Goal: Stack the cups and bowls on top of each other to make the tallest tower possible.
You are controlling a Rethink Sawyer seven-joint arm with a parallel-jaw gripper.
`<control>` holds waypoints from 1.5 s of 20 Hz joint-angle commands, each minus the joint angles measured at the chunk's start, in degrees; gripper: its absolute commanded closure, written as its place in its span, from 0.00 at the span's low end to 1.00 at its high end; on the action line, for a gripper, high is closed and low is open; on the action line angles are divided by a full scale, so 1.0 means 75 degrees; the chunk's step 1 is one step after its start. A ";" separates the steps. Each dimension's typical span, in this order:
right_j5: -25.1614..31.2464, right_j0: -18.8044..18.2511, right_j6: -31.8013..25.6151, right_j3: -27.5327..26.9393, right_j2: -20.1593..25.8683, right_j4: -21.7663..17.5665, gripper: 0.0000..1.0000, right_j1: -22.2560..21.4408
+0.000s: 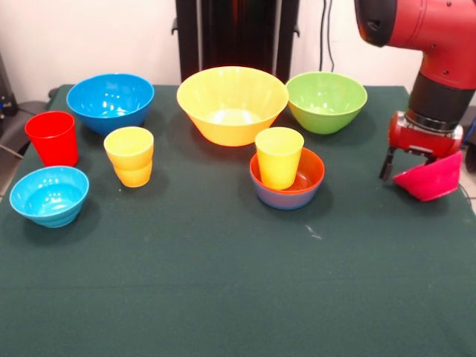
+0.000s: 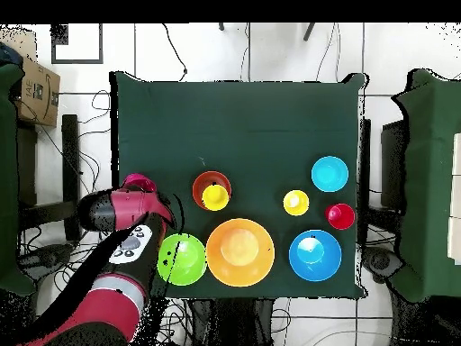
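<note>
My gripper (image 1: 407,172) is open at the rim of a small crimson bowl (image 1: 433,181), tilted at the table's right edge; in the overhead view the bowl (image 2: 137,184) shows at the left edge. A yellow cup (image 1: 279,156) stands in an orange-red bowl (image 1: 309,175) nested in a blue bowl (image 1: 282,201). Behind are the large yellow-orange bowl (image 1: 232,104), lime green bowl (image 1: 326,100) and medium blue bowl (image 1: 110,100). Two stacked yellow cups (image 1: 129,155), a red cup (image 1: 52,137) and a light-blue bowl (image 1: 49,195) stand at the left.
The dark green cloth (image 1: 223,282) covers the table. The robot's black pedestal (image 1: 236,33) stands behind the far edge. In the overhead view a cardboard box (image 2: 34,90) and cables (image 2: 85,135) lie off the table.
</note>
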 commanded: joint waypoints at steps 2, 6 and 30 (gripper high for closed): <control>0.0315 0.0207 0.1600 -0.0676 0.0312 0.0521 0.00 0.0012; 0.0228 0.0236 0.1561 -0.0758 0.0283 0.0623 0.00 0.0149; 0.0292 0.0214 0.1337 -0.1031 0.0169 0.0665 0.00 0.0379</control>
